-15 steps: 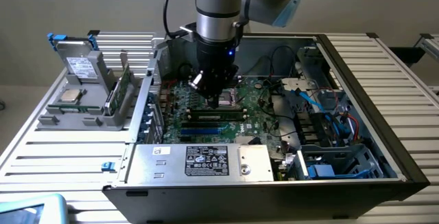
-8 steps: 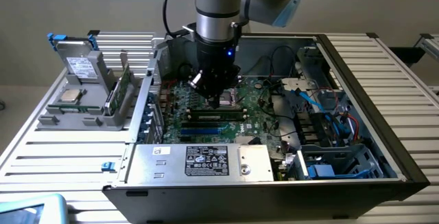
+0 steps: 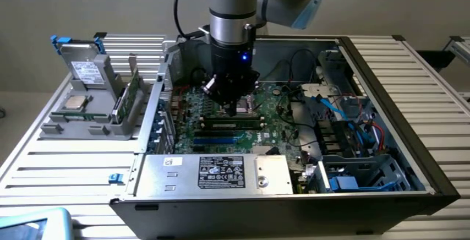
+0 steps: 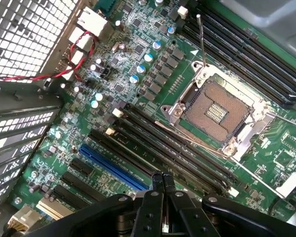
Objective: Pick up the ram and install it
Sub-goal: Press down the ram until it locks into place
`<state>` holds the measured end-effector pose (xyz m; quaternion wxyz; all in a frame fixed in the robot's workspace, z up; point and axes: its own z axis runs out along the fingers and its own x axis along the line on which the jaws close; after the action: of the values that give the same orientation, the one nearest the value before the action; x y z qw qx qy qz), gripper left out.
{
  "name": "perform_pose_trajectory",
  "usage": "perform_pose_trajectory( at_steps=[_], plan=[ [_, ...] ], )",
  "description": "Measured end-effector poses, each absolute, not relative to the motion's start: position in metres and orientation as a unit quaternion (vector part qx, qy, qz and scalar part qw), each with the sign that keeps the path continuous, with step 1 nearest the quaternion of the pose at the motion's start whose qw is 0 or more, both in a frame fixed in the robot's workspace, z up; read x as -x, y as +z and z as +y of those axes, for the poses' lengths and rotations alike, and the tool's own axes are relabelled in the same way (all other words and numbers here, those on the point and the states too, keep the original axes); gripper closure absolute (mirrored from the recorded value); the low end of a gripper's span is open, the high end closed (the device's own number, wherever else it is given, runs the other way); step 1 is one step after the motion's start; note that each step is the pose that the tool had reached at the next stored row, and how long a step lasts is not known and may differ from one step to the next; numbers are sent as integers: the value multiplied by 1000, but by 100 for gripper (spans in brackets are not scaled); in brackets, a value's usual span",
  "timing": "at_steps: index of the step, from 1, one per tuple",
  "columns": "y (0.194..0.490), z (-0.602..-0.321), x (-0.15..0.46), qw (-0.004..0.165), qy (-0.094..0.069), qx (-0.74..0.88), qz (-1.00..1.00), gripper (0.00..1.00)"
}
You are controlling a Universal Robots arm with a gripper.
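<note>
My gripper [image 3: 237, 109] hangs low inside the open computer case, its fingers shut together with nothing between them. In the wrist view the gripper [image 4: 162, 178] has its closed tips right over the row of long black memory slots [image 4: 173, 154], beside the blue slot [image 4: 111, 165]. Whether a ram stick sits in the slot under the tips I cannot tell. A thin green ram [image 3: 127, 100] stands upright in the grey rack [image 3: 88, 121] outside the case, at the exterior view's left. The empty processor socket [image 4: 218, 111] lies just beyond the memory slots.
The big green motherboard [image 3: 276, 121] fills the case floor. A silver power supply box [image 3: 213, 173] lies along the near wall. Cables and a drive cage [image 3: 353, 135] crowd the exterior view's right side. A silver drive [image 3: 87, 74] stands in the rack.
</note>
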<state>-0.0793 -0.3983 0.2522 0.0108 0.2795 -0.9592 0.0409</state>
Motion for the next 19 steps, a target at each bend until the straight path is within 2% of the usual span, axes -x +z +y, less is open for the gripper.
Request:
perform_pose_trajectory(
  at_steps=[19],
  plan=[
    [252,-398,79,2,45,-168,-985,89]
  ],
)
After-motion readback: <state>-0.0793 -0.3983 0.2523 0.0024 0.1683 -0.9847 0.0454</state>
